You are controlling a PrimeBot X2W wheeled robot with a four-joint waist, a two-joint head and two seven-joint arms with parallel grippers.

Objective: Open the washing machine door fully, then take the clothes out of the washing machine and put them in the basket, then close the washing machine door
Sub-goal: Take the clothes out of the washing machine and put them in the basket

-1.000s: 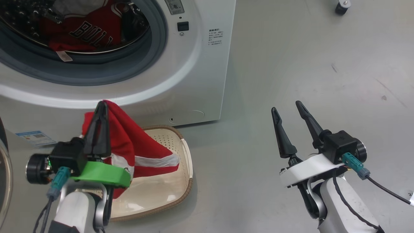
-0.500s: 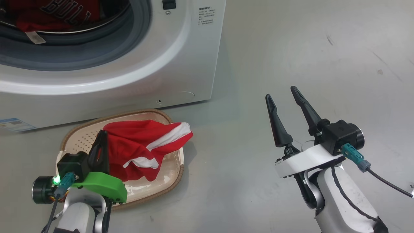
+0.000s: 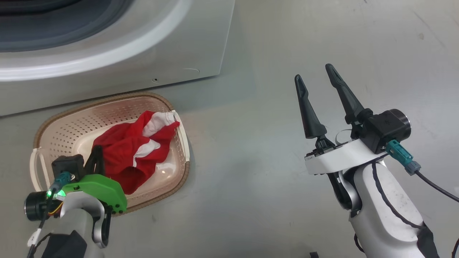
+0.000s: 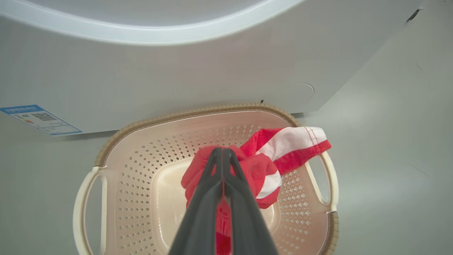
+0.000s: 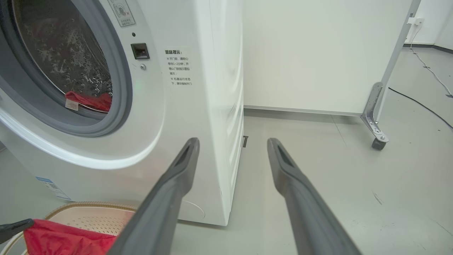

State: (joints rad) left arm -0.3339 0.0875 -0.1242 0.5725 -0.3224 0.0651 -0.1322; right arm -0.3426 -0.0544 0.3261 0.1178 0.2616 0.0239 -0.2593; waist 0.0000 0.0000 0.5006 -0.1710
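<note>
The red shorts [image 3: 129, 154] with white stripes lie bunched in the cream basket [image 3: 64, 122], one striped end draped over its right rim. My left gripper [image 3: 97, 149] is shut on the shorts [image 4: 262, 166] low inside the basket [image 4: 124, 198], red cloth showing between its fingers. The white washing machine [image 3: 107, 57] stands just behind the basket. Through its open mouth in the right wrist view, a red garment [image 5: 90, 101] lies in the steel drum. My right gripper [image 3: 317, 73] hangs open and empty over bare floor to the right. The washing machine door is out of view.
A blue label [image 4: 39, 118] sits low on the machine's front. Grey floor [image 3: 251, 161] spreads right of the basket. A wheeled stand leg with a castor [image 5: 377, 141] and a cable [image 5: 424, 102] lie beyond the machine, near a white wall.
The head camera has tilted down. My left gripper has lowered the shorts from above the basket into it, and the cloth has bunched up. The right gripper stays open.
</note>
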